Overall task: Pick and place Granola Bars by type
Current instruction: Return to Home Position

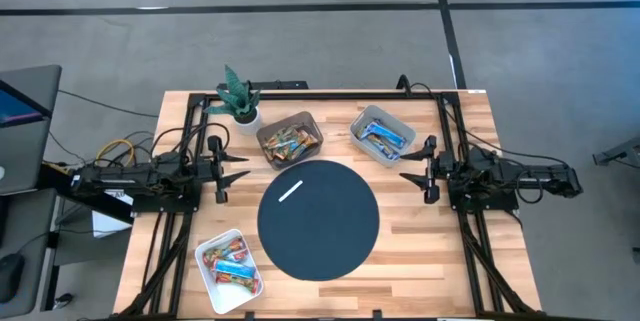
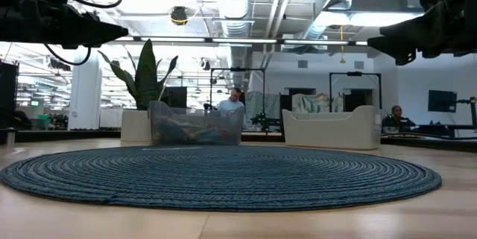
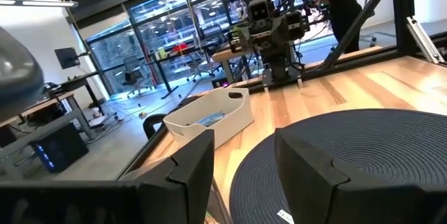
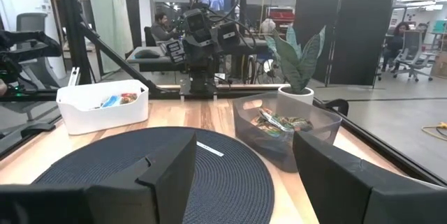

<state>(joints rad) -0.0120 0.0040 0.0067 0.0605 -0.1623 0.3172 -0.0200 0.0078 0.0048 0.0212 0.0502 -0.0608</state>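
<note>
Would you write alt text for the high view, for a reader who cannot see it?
Granola bars lie in three bins around a round dark mat, which bears only a white strip. The left pincer and right pincer hang open at the table's sides.

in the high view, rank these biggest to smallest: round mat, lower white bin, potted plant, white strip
1. round mat
2. lower white bin
3. potted plant, which stands taller and so nearer the camera, yet looks smaller than the bin
4. white strip
</note>
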